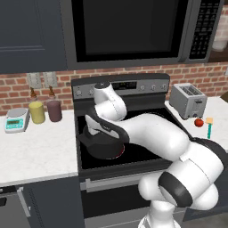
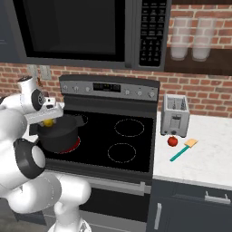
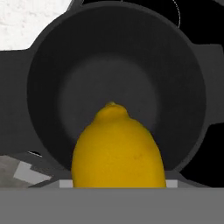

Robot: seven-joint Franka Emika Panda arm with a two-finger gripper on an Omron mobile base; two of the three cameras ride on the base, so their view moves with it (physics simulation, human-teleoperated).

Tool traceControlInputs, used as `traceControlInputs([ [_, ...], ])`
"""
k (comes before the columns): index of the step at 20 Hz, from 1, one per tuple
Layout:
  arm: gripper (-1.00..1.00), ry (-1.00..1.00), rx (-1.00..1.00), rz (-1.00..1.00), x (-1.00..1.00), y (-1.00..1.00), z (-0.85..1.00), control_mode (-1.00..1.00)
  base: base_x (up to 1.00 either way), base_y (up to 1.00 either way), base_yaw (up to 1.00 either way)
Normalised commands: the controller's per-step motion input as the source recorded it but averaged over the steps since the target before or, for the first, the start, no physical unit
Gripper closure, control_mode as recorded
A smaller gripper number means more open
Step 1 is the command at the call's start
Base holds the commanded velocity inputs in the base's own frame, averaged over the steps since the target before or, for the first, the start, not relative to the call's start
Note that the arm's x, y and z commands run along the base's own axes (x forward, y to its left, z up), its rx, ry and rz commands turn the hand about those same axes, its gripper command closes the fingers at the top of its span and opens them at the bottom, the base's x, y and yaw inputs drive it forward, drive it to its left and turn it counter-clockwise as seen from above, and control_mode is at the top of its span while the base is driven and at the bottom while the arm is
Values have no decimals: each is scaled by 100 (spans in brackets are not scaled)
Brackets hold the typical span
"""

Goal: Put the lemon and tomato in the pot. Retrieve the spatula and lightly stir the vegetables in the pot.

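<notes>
While lemon (image 3: 118,148) hangs over pot (image 3: 52,57) | tomato (image 2: 172,141) counter-side

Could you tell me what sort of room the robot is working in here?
A home kitchen, by the look of it: a black glass-top stove set under a built-in microwave, and a toaster on the white counter against a brick wall.

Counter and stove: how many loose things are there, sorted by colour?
Yellow: 2, the lemon and a jar
Red: 1, the tomato
Maroon: 1, a jar
Dark grey: 1, the pot
Silver: 1, the toaster
Teal: 2, the spatula and a scale
Total: 8
</notes>
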Motion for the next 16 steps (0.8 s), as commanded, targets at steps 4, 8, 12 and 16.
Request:
traceControlInputs([
  [4,100,0,9,0,9,0,-29,-100,0,0,0],
  [8,100,0,5,0,0,0,-34,-100,0,0,0],
  [12,100,0,3,0,6,0,-24,-100,0,0,0],
  [16,-100,0,1,0,12,0,-7,-100,0,0,0],
])
